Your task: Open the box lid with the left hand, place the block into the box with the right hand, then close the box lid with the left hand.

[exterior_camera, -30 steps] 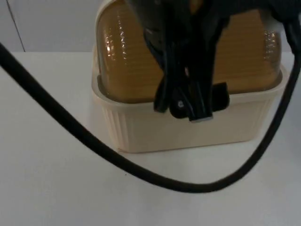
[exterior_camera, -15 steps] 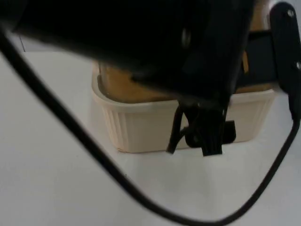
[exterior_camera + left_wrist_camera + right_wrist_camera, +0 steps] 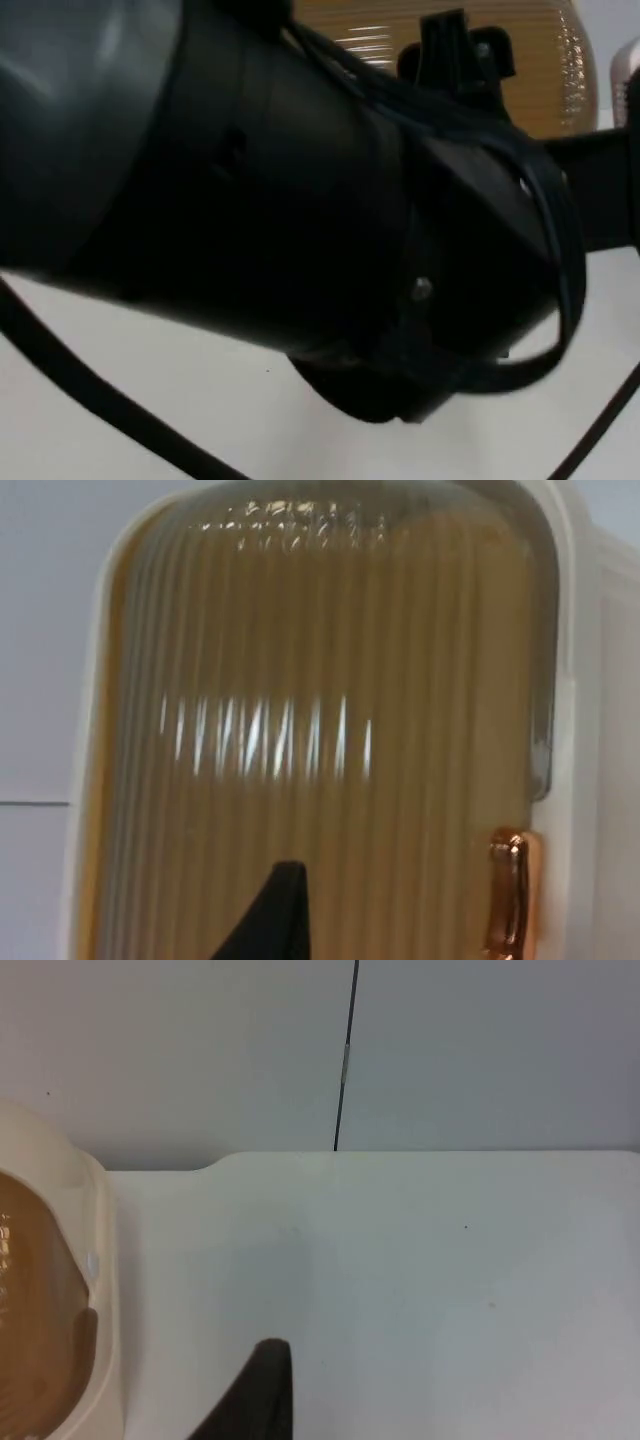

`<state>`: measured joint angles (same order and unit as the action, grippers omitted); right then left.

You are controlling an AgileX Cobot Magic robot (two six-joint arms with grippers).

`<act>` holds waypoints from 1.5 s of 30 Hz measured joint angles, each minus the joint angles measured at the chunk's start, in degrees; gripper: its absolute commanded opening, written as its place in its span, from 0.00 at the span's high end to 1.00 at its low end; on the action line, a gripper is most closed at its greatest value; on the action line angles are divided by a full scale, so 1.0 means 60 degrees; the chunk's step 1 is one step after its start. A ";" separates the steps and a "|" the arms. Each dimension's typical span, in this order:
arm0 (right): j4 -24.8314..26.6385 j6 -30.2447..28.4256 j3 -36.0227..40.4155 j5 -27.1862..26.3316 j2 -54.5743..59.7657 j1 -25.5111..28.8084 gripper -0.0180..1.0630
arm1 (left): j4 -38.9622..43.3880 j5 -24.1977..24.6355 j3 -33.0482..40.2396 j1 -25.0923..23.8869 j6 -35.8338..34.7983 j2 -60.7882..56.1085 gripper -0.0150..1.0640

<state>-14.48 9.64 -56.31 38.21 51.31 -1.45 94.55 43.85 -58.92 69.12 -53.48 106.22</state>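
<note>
The left hand [image 3: 275, 920] hovered close over the box's ribbed amber lid [image 3: 330, 740]; whether either hand's fingers were apart could not be told. The right hand [image 3: 262, 1390] waited above the white tabletop [image 3: 420, 1280].

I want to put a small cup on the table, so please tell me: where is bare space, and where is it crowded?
Bare white table lies beside the box, reaching to the grey partition wall; in the top view a bare strip runs at the table's near edge. It is crowded above the box, where the left arm hangs close before the amber lid.
</note>
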 measured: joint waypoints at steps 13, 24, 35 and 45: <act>0.0000 0.0000 0.0000 0.0000 0.0000 0.0000 0.01 | 0.0511 0.0017 0.0022 -0.0452 -0.0760 0.0297 0.99; 0.0000 0.0000 0.0000 0.0000 0.0000 0.0000 0.01 | 0.0500 -0.1172 0.0022 -0.0914 -0.0972 0.0313 0.99; 0.0000 0.0000 0.0000 0.0019 0.0000 0.0000 0.01 | -0.0426 -0.2456 0.0022 -0.1750 0.0209 0.0313 0.99; 0.0000 0.0000 0.0000 0.0019 0.0000 0.0000 0.01 | -0.2120 -0.2689 -0.0521 -0.2076 0.1947 0.0313 0.99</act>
<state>-14.48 9.64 -56.31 38.33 51.31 -1.45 81.83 27.72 -62.05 56.66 -41.80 108.10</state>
